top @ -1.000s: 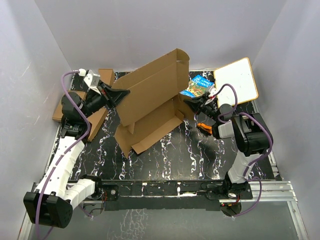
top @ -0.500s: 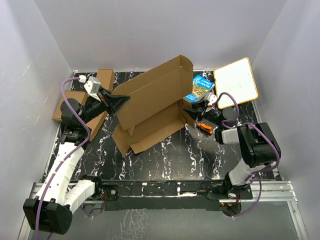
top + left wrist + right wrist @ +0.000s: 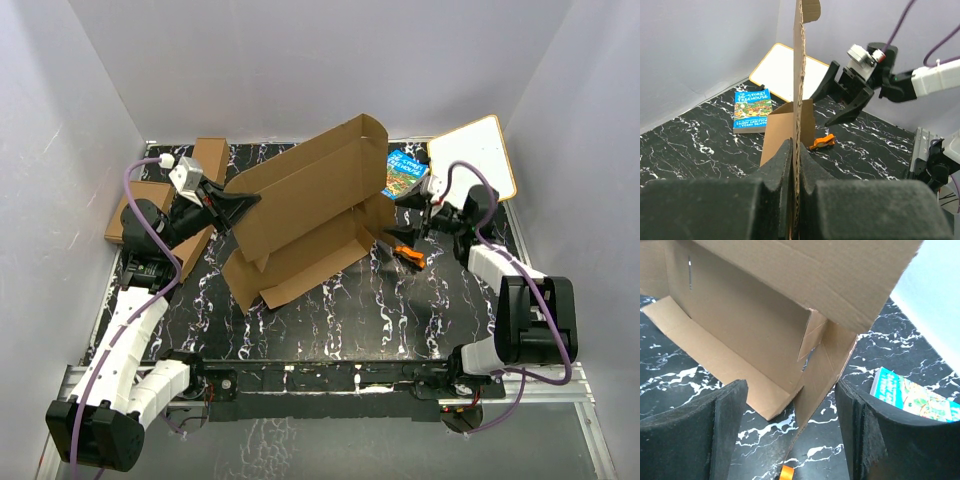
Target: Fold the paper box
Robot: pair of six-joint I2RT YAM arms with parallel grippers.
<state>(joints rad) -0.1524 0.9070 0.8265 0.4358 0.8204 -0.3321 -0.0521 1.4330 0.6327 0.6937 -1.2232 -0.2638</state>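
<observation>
Top view, from the left: small boxes (image 3: 210, 155) sit at the bench's (image 3: 400, 310) far-left edge. Just beside them the left gripper (image 3: 250, 199) is clamped shut on the left edge of the box's tall panel, holding it nearly upright. The box (image 3: 310, 205) lies mid-bench with its base flat, its front wall low and its right side flap standing. To its right lie an orange object (image 3: 410, 255) and a book (image 3: 404, 172). The right gripper (image 3: 428, 212) hangs open near them, touching nothing, with a board (image 3: 472, 160) behind it.

The step in hand looks like setting up the right end wall: the flap is raised but not yet tucked. The next move probably calls for the right gripper to press that flap inward while the left steadies the panel.

A second ago the right gripper was shut close by the flap. It has since opened and drawn back toward the board. The left grip is unchanged.
</observation>
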